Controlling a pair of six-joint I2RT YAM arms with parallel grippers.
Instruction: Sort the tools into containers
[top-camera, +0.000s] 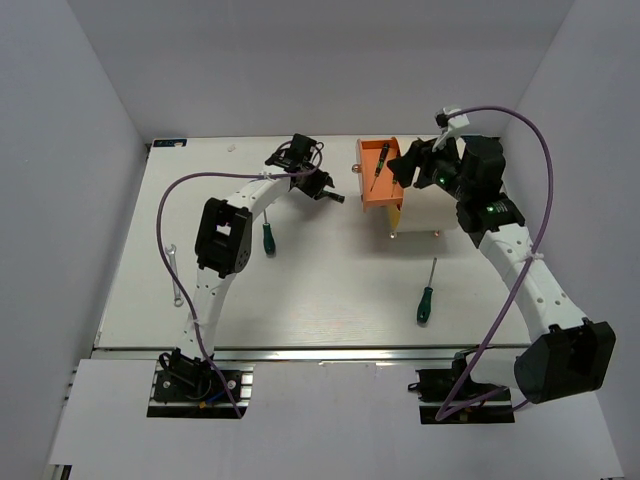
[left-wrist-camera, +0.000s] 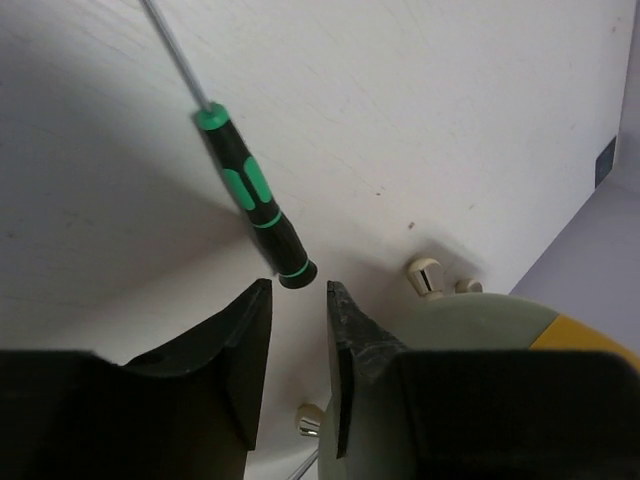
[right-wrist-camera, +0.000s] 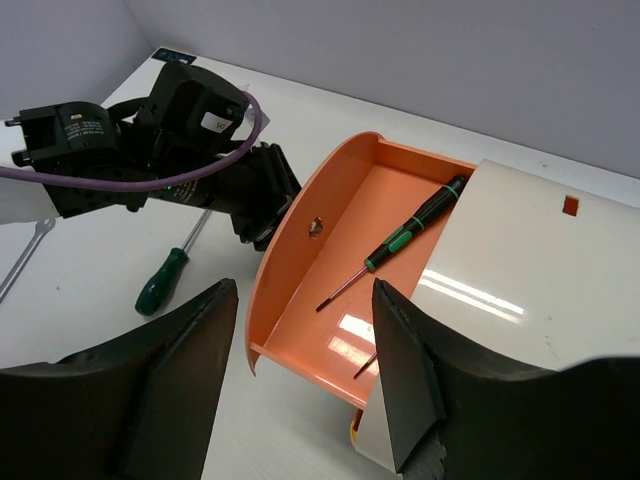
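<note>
Left end effector (left-wrist-camera: 299, 298) parted, empty, screwdriver (left-wrist-camera: 250, 200) just ahead; right end effector (right-wrist-camera: 305, 292) agape over orange drawer (right-wrist-camera: 288, 250).

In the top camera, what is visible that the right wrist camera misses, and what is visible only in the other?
Top only: a green-handled screwdriver lying alone near the right arm. Right wrist only: a small reddish-brown rectangle on the white drum. Both: the orange drawer holding a black-and-green screwdriver, the left gripper at its front, and the white drum.
</note>
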